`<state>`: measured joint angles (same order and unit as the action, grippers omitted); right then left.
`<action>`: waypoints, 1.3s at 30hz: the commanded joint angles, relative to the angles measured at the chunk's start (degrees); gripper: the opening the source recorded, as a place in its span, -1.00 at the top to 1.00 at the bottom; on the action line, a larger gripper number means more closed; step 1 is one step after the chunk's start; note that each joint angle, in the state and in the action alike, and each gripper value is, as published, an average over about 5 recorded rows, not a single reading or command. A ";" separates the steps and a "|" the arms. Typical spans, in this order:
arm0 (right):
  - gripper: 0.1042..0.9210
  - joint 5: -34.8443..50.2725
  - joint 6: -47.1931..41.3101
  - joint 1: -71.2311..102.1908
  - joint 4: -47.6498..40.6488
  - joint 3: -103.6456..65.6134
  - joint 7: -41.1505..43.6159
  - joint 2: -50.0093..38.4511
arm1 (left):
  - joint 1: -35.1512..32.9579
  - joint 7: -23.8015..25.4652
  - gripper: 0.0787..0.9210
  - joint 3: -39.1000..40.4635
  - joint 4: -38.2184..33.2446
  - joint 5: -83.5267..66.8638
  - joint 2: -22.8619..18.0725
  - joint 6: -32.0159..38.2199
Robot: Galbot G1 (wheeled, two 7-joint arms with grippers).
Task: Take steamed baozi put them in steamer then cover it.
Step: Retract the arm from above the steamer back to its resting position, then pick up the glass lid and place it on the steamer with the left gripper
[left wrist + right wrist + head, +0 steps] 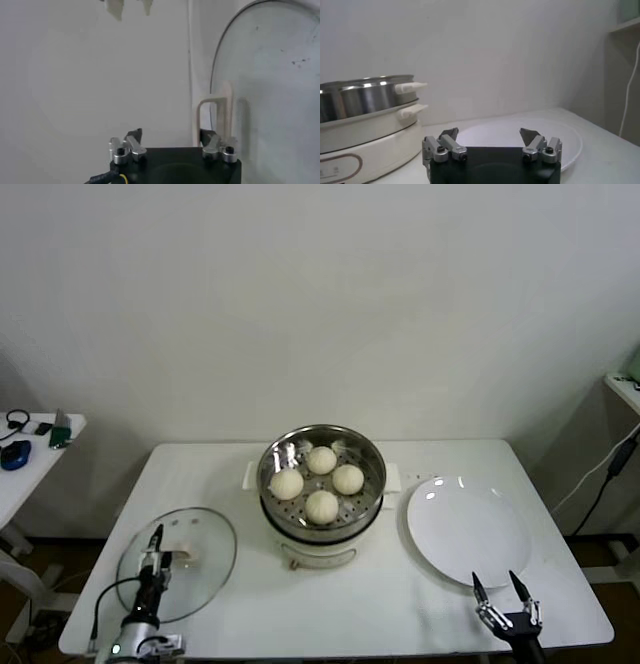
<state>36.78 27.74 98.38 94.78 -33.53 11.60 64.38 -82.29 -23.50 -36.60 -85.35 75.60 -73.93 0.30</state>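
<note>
All four steamed baozi already sit inside the steamer, which stands in the middle of the white table, a bit toward the back edge. So the job left, I think, is the cover.

The cover lies flat near the table's front left corner, with its cream bar handle on top. The left gripper is right over the cover, by the handle. In the left wrist view the handle stands up just in front of one finger, and the other finger sits well off to the side. The fingers are spread and hold nothing — but the handle's bar is already between them. From the head view the bar seems to run from the table's left toward its right, but it is small there, so I am not sure.

The left arm is much nearer the cover. From there the steamer lies to the right and farther back.

The right gripper waits at the front right edge, fingers wide apart and empty, just in front of the bare white plate.
</note>
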 commanded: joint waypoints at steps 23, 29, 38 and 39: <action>-0.76 -4.26 -3.10 -0.52 0.89 -1.11 -2.78 1.49 | -0.29 4.29 0.87 -0.31 -9.05 -5.67 2.38 -3.31; -0.76 -7.99 -6.77 -0.29 1.66 -2.03 -5.21 1.07 | -3.19 15.19 0.87 1.59 -27.23 -12.32 8.72 -16.68; -0.76 -10.03 -8.73 -0.21 3.06 -2.72 -6.65 0.92 | 5.25 27.80 0.87 13.64 -40.90 -14.32 17.18 -39.41; -0.76 -10.02 -8.73 -0.20 3.18 -2.78 -6.66 0.92 | 6.91 28.88 0.87 15.93 -41.16 -13.15 17.40 -41.00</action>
<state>29.45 21.43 98.12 97.10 -35.91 6.56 65.45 -82.30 -8.55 -32.27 -108.63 65.10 -64.55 -17.95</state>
